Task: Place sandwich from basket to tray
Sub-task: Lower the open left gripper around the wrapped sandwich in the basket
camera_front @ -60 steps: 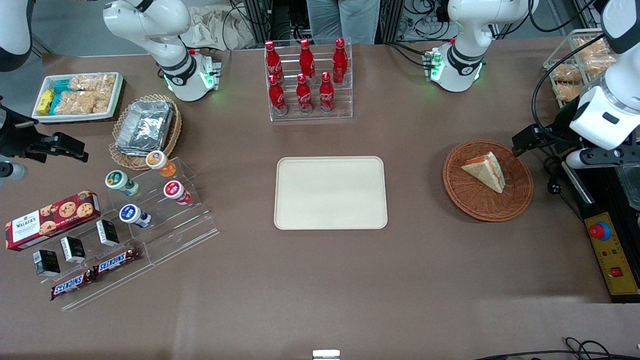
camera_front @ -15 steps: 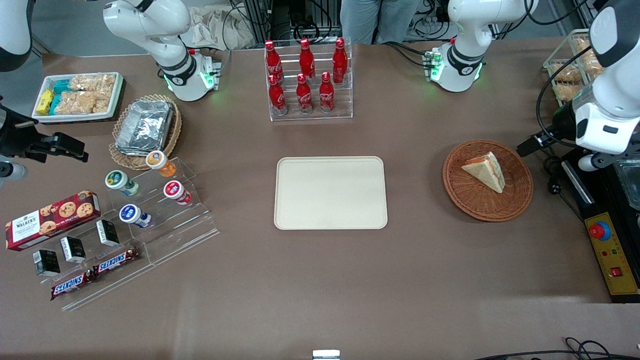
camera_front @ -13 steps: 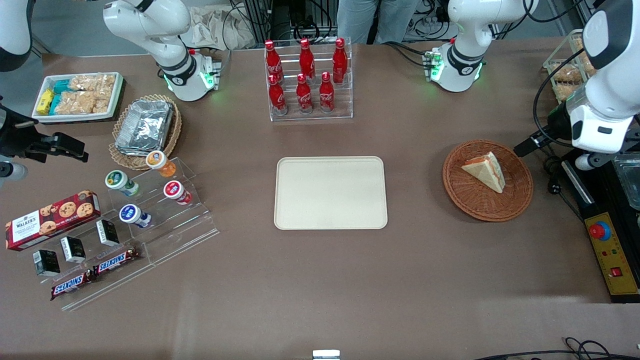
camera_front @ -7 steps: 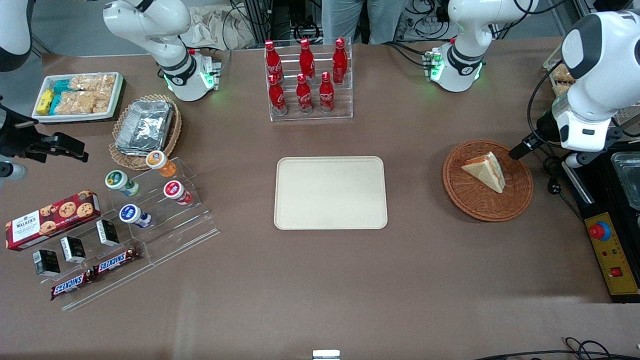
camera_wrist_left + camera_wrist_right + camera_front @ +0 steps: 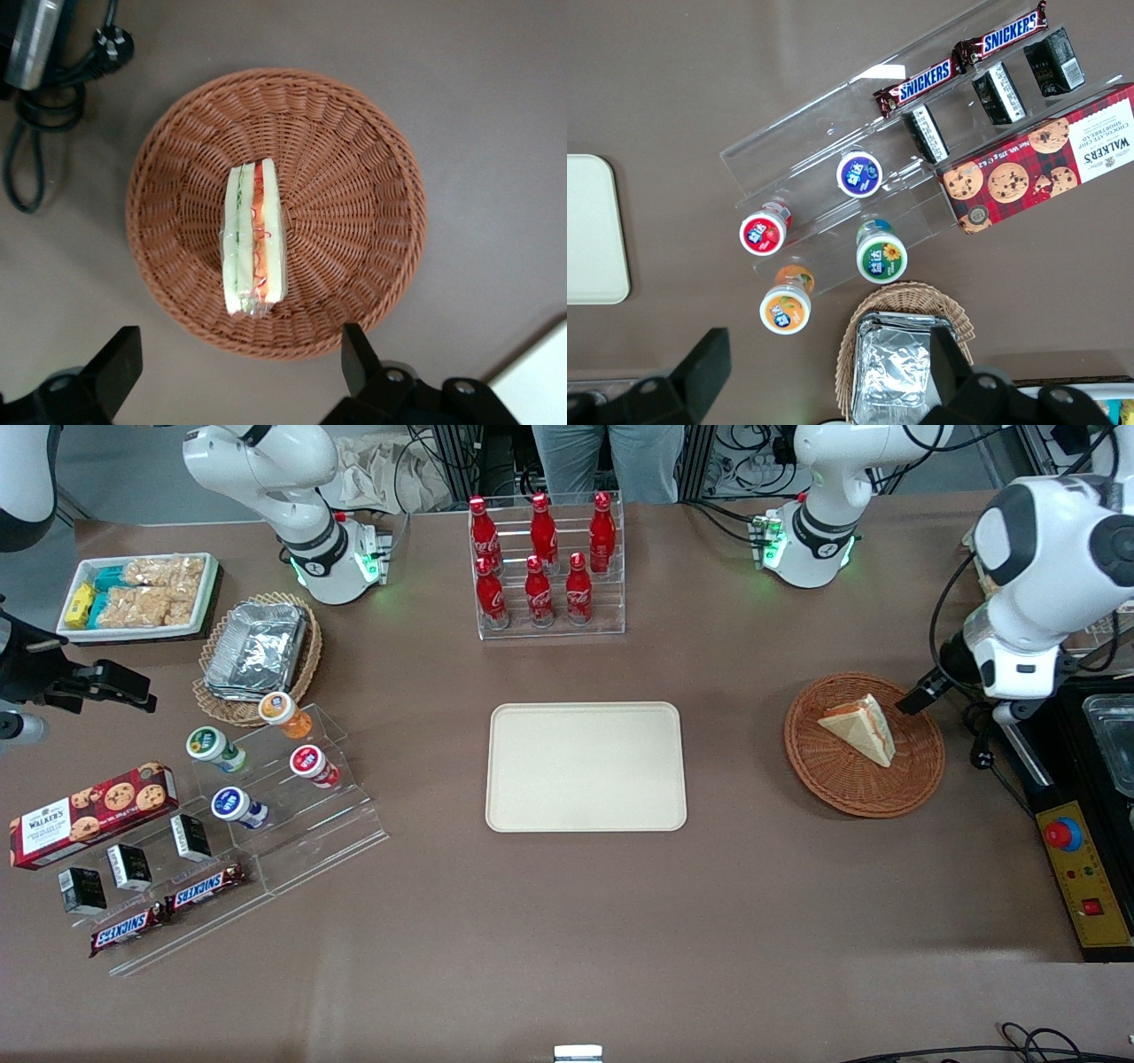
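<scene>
Over by the working arm's end of the table, the sandwich (image 5: 859, 728) sits in the basket (image 5: 833, 779). Left gripper (image 5: 241, 376) hangs well above it, fingers spread wide and holding nothing. Tray (image 5: 586, 815) sits mid-table.

The front view looks steeply down on the whole table from its near edge, facing the arm bases at the far edge. The left wrist view looks straight down, close, over the basket (image 5: 275, 212) holding the sandwich (image 5: 255, 239), with the gripper (image 5: 239, 372) spread wide in frame; the front view shares that basket (image 5: 864, 744). The right wrist view looks down over the parked arm's end.
</scene>
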Controlling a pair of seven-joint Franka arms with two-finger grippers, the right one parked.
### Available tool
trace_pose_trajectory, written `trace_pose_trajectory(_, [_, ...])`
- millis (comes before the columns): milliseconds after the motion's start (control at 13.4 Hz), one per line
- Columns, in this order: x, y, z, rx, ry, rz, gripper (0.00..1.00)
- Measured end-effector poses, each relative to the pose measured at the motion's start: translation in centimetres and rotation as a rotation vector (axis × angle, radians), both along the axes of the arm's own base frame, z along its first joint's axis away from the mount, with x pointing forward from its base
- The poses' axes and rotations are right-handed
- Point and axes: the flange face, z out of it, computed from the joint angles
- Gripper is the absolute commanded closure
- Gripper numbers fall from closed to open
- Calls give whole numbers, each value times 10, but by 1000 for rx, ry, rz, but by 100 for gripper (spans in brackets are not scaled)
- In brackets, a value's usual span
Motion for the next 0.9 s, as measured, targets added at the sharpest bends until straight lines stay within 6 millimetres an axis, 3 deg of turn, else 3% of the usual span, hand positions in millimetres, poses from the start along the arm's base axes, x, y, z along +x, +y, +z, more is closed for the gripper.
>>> trace_pose_trajectory(373, [-19,-10,-51,5,-38,16,0])
trace_pose_trajectory(896, [-15,-39,-95,10,-31,37,0])
